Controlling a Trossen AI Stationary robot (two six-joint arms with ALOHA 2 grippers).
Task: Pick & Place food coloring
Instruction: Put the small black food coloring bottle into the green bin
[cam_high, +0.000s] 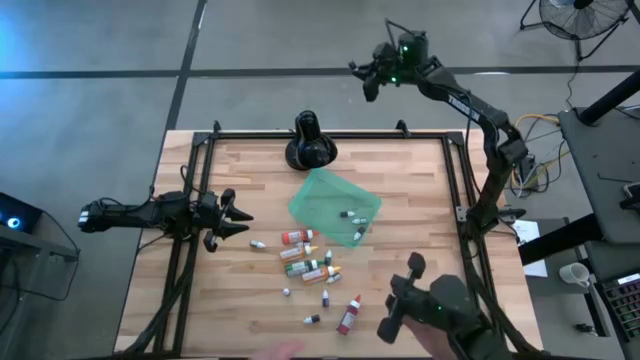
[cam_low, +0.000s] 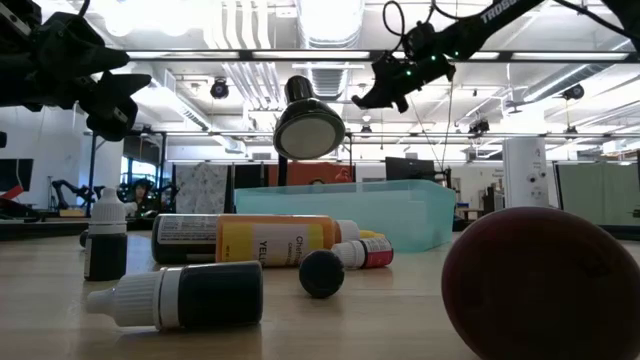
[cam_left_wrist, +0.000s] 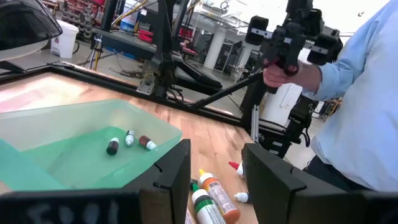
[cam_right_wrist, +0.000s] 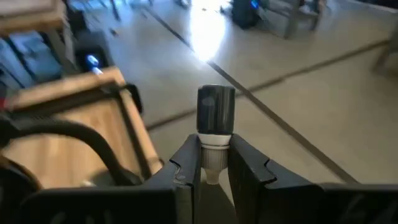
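Observation:
Several food coloring bottles (cam_high: 305, 258) lie on their sides on the wooden table, in front of a teal tray (cam_high: 318, 190). Three more bottles (cam_high: 353, 224) lie inside the tray. My right gripper (cam_high: 360, 72) is raised high beyond the table's far edge, shut on one small white-capped bottle (cam_right_wrist: 216, 112). My left gripper (cam_high: 236, 218) waits open at the table's left side, pointing level toward the tray, with nothing between its fingers (cam_left_wrist: 174, 180). My right gripper pinches the small bottle between its two fingertips at the white cap next to the dark body (cam_right_wrist: 214, 154). The body sticks out past the fingertips, along the line of the fingers. The bottle is lifted clear of everything.
A black round-based stand (cam_high: 310, 142) sits at the table's far edge behind the tray. A person in a light blue shirt (cam_left_wrist: 367, 106) stands at the table's near right, holding a black hand-held device (cam_high: 430, 305). A rounded reddish thing (cam_low: 545, 285) fills the low view's near right.

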